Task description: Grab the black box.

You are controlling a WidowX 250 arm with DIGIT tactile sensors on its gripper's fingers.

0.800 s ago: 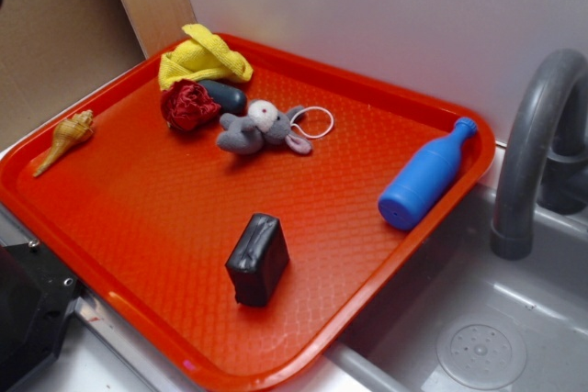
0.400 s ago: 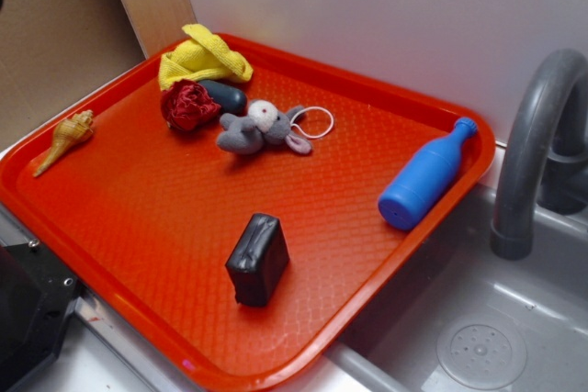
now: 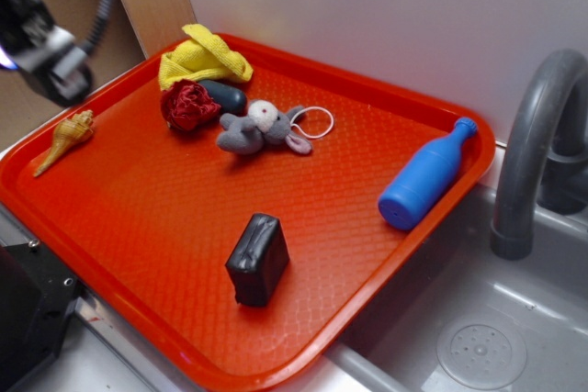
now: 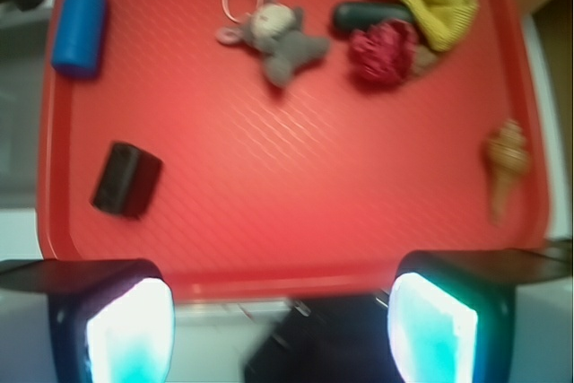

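Observation:
The black box [image 3: 257,259] lies flat on the red tray [image 3: 156,208], toward its front edge. In the wrist view the black box [image 4: 127,178] shows at the tray's left side, far from the fingers. My gripper [image 3: 53,63] hangs high at the upper left, above the tray's left rim and well apart from the box. Seen from the wrist, my gripper [image 4: 280,334] is open, its two lit fingertips wide apart with nothing between them, over the tray's near rim [image 4: 296,275].
On the tray lie a blue bottle [image 3: 424,176] at the right, a plush mouse [image 3: 257,128], a red crumpled thing [image 3: 188,105], a dark oval object [image 3: 227,95], a yellow cloth [image 3: 204,57] and a shell [image 3: 64,138]. A grey faucet [image 3: 533,153] and sink [image 3: 478,337] stand to the right.
My gripper has come into the exterior view at the upper left. Nothing on the tray has moved.

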